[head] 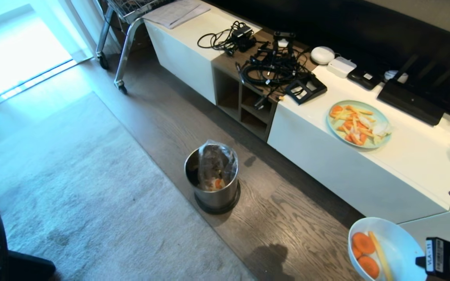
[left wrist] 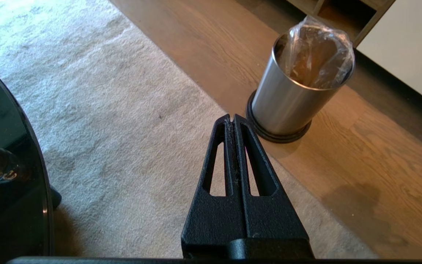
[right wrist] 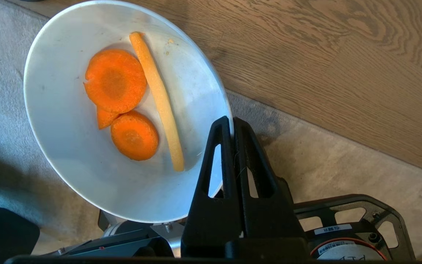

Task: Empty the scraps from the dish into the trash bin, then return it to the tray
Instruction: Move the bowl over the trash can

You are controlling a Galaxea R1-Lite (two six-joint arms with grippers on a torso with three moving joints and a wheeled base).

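Now: right tool [right wrist: 232, 123] clamped shut on the rim of the dish [right wrist: 68, 154], held in the air over the floor at the rug's edge. Scraps [right wrist: 115, 86] lie inside: carrot slices and one yellow stick. Bin [head: 214, 183] stands on the floor well apart from that tool, ahead and to its left. Left tool [left wrist: 232, 119] closed, empty, over the rug near the bin.

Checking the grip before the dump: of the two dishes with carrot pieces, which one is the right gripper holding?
The small white bowl, clamped at its rim by the right gripper; the wide pale-green plate sits on the white cabinet.
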